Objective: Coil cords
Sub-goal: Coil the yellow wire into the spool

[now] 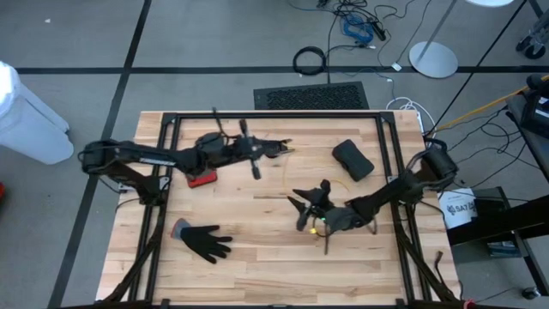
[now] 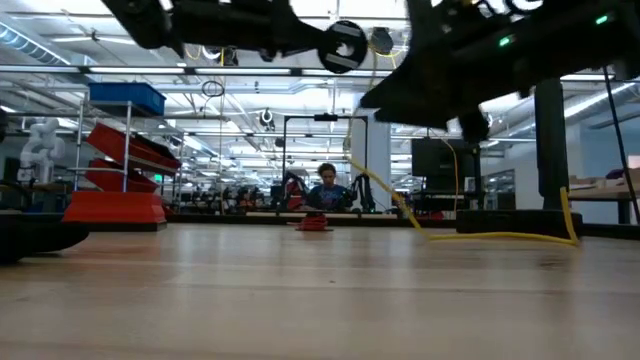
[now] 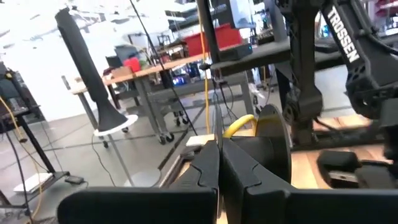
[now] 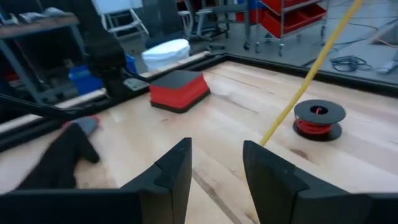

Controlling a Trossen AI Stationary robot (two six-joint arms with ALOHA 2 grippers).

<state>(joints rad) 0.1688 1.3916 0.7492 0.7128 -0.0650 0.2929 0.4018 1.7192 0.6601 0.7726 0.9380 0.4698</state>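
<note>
The yellow-orange cord (image 2: 500, 237) lies partly on the table at the right, and from there it rises in a straight line (image 4: 305, 68) toward my left gripper (image 1: 286, 148). That gripper hangs level over the far middle of the table, shut on the rim of the cord's black spool. My right gripper (image 1: 297, 210) is open above the table's middle, with nothing between its fingers (image 4: 216, 144). The cord's straight run passes close by one of its fingertips (image 4: 258, 149). My left gripper pinches the rim of the black spool of thin yellow-orange cord (image 3: 208, 134) between its two shut fingertips, with the fingers level and coming from the table's left. The cord leaves the spool in a straight line, clear of the table. My right gripper has the cord running right beside one fingertip; whether they touch cannot be told.
A black glove (image 1: 206, 242) lies near the front left and a red block (image 4: 179, 89) sits under the left arm. A small red spool (image 4: 318, 118) and a black pouch (image 1: 352, 160) also stand on the table. A black frame (image 1: 257, 114) borders it.
</note>
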